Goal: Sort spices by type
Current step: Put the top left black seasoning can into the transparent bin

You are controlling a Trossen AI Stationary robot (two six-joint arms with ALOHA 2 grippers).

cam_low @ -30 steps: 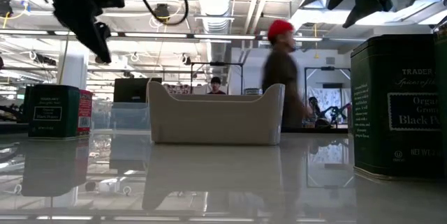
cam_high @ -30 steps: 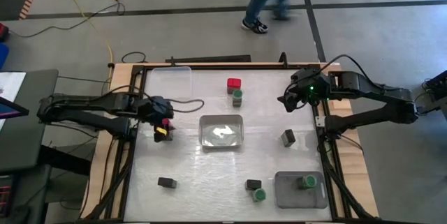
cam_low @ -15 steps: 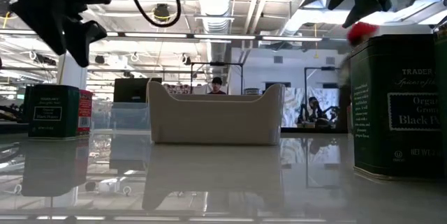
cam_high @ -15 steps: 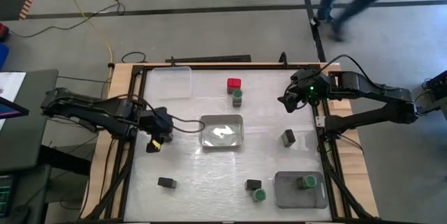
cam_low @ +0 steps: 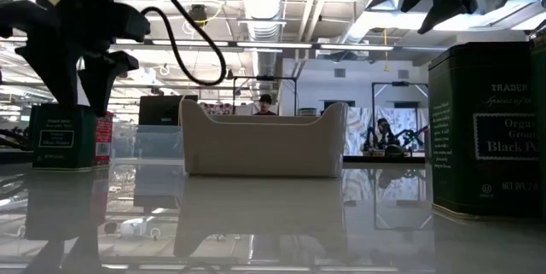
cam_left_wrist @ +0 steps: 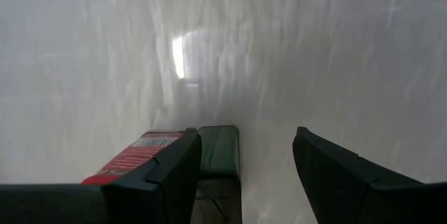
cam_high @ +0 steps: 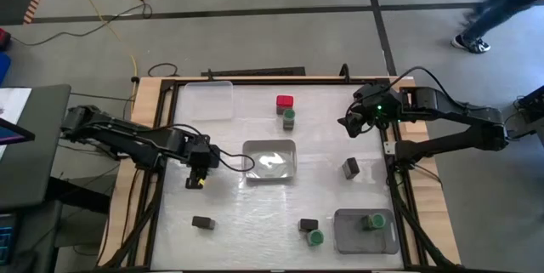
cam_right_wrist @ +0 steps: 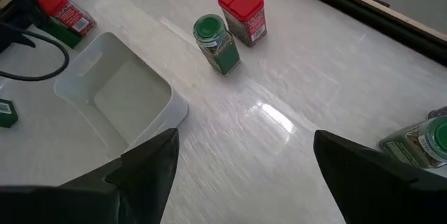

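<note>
A red-capped spice tin (cam_right_wrist: 61, 13) stands upright on the table at the left, also in the low view (cam_low: 64, 137). My left gripper (cam_high: 196, 178) hangs open just above it, pointing steeply down. In the left wrist view the tin (cam_left_wrist: 174, 154) shows beside one finger of this gripper (cam_left_wrist: 248, 137). Another red-capped spice (cam_high: 285, 101) and a green-capped one (cam_high: 289, 118) stand at the far middle. Black boxes (cam_high: 202, 222) (cam_high: 308, 224) (cam_high: 351, 167) and a green-capped spice (cam_high: 316, 237) stand apart. My right gripper (cam_high: 350, 124) waits open, raised at the far right. My left gripper comes at the red-capped tin from above. The tin's top (cam_left_wrist: 218, 151) shows partly behind one finger (cam_left_wrist: 167, 175), which hides the place where they might meet. I cannot tell whether it touches the tin, which stays on the table.
A white bin (cam_high: 293, 147) sits mid-table. A clear tray (cam_high: 210, 99) lies at the far left. A grey tray (cam_high: 350, 237) at the near right holds a green-capped spice (cam_high: 374, 220). A large dark tin (cam_low: 486, 129) stands close to the low camera.
My left gripper has gone down and toward the table's near edge, tipping to point more steeply down. The red-capped tin at the left has stayed in place on the table. A person has walked rightward beyond the table's far edge.
</note>
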